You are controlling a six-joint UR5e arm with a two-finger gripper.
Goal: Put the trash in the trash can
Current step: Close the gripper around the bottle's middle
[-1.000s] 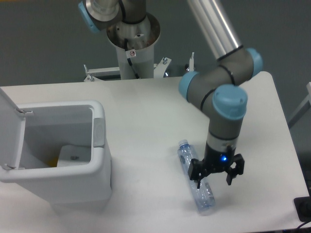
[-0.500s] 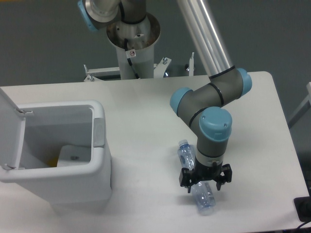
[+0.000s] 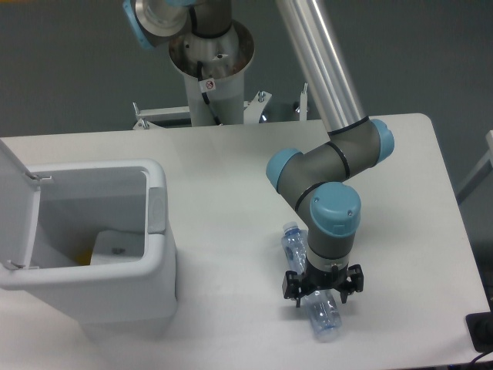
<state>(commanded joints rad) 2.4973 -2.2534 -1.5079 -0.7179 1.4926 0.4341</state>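
The arm folds down steeply, its end effector [image 3: 322, 290] pointing downward, fingers spread.

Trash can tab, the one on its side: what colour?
Grey, against the white trash can; the tab shows clearly in the fixed camera view.

The bottle [image 3: 322, 314] is clear, glossy plastic with a bluish tint. The bin [image 3: 115, 289] looks like smooth white plastic, faintly shiny. The bench [image 3: 223, 177] is matt white. The arm [image 3: 320, 69] is brushed silvery metal.
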